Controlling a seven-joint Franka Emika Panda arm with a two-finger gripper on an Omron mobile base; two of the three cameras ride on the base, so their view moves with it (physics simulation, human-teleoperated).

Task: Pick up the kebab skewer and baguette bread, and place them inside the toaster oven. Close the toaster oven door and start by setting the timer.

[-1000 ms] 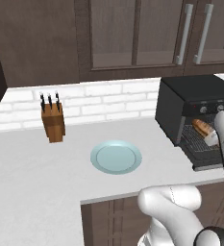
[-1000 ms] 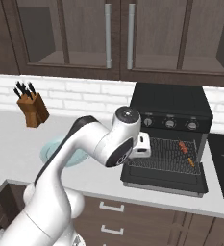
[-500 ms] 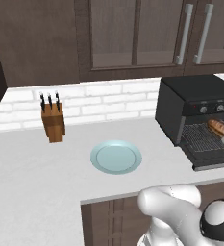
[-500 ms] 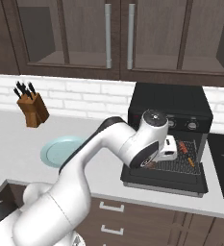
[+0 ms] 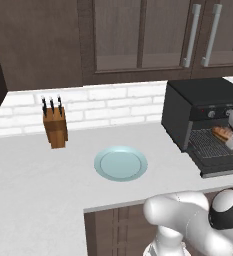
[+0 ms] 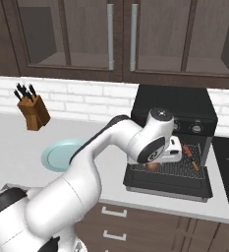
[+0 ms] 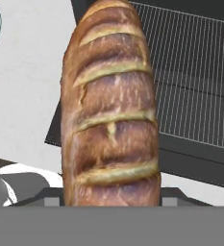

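So I am carrying the scored golden-brown baguette bread (image 7: 111, 110), clamped in my gripper (image 6: 157, 165), over the black toaster oven's (image 6: 177, 106) wire rack (image 6: 177, 167), where the thin kebab skewer (image 6: 190, 156) is already lying, leaving door and timer.

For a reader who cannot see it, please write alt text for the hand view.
A golden-brown baguette bread with a scored crust stands lengthwise in front of the camera. Behind it lies the wire rack of the open toaster oven, with white counter to the left.
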